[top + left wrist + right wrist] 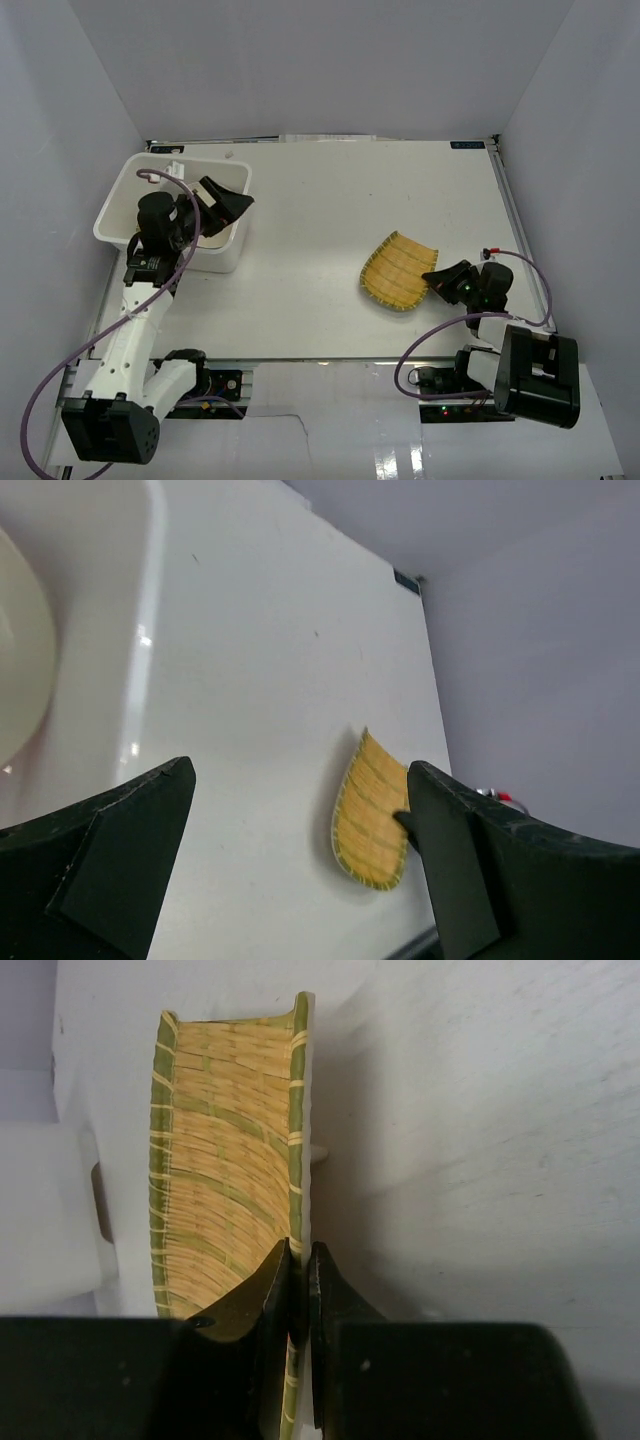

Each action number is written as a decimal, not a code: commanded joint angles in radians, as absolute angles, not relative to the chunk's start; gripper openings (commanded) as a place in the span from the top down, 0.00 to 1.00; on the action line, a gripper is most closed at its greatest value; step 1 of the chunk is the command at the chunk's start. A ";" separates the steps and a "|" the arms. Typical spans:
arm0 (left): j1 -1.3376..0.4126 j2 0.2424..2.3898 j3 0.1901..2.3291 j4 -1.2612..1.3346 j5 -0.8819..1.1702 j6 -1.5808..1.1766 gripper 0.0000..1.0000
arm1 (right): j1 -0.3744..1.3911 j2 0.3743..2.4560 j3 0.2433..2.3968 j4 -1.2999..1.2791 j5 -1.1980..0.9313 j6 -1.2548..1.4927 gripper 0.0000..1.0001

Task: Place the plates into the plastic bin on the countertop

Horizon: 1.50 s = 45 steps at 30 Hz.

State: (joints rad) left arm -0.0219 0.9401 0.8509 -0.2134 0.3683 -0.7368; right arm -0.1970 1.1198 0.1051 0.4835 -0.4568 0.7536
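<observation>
White plastic bin (113,212): one, at the left of the overhead frame, standing on the countertop (320,200) near its upper left corner.
Bin contents: the left arm covers most of the inside from above. The left wrist view shows the bin's rim (150,600) and, at its far left edge, the curve of one cream plate (18,650) lying inside. No other plate in the bin can be made out.
Left gripper (224,202): over the bin's right-hand rim. In its own camera the jaws are spread wide (300,775) with nothing between them.
Yellow woven plate (398,270): one, rounded at its near end, right of centre on the countertop and well apart from the bin. The left wrist view catches it small at lower centre (370,815).
Right gripper (442,281): at the plate's right end. The right wrist view shows what the overhead view cannot: the fingers are pressed together (298,1260) on the plate's green-edged rim (220,1190), which runs between them.
Plate contact: its right side sits raised. Whether its left edge touches the surface cannot be told.
Arms: two, each trailing a purple cable (45,385).
Surroundings: a metal edge strip (510,210) at the right and plain grey walls (320,60) on three sides.
</observation>
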 commanded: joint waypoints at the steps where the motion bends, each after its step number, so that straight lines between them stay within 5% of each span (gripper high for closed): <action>1: -0.127 0.925 0.919 -0.250 0.410 -0.674 0.02 | -0.167 1.140 0.133 0.586 -0.575 0.843 0.92; 13: -0.549 1.290 1.146 -0.336 0.367 -0.561 0.03 | -0.038 0.936 0.477 0.422 -0.609 0.827 0.92; 22: -0.658 1.427 1.204 -0.261 0.353 -0.541 0.09 | -0.002 0.926 0.546 0.460 -0.682 0.886 0.92; 25: -0.661 1.456 1.193 -0.226 0.383 -0.554 0.23 | 0.031 0.945 0.538 0.535 -0.735 0.948 0.92; 29: -0.663 1.470 1.180 -0.199 0.391 -0.569 0.64 | 0.046 0.980 0.517 0.615 -0.769 0.994 0.92; 30: -0.663 1.456 1.178 -0.196 0.361 -0.569 0.82 | 0.048 0.983 0.517 0.612 -0.772 0.993 0.92; 32: -0.663 1.434 1.180 -0.201 0.324 -0.565 0.93 | 0.048 0.982 0.514 0.607 -0.767 0.986 0.92; 34: -0.661 1.408 1.209 -0.236 0.256 -0.548 1.00 | 0.049 0.977 0.515 0.591 -0.758 0.979 0.83; 35: -0.660 1.399 1.221 -0.254 0.232 -0.542 1.00 | 0.051 0.976 0.517 0.583 -0.756 0.974 0.63; 39: -0.582 1.336 1.252 -0.304 0.160 -0.538 1.00 | 0.051 0.947 0.538 0.506 -0.720 0.933 0.28; 41: -0.472 1.283 1.253 -0.310 0.178 -0.564 1.00 | 0.051 0.925 0.548 0.459 -0.707 0.913 0.16; 45: -0.232 1.186 1.230 -0.322 0.218 -0.615 1.00 | 0.051 0.908 0.557 0.417 -0.692 0.864 0.12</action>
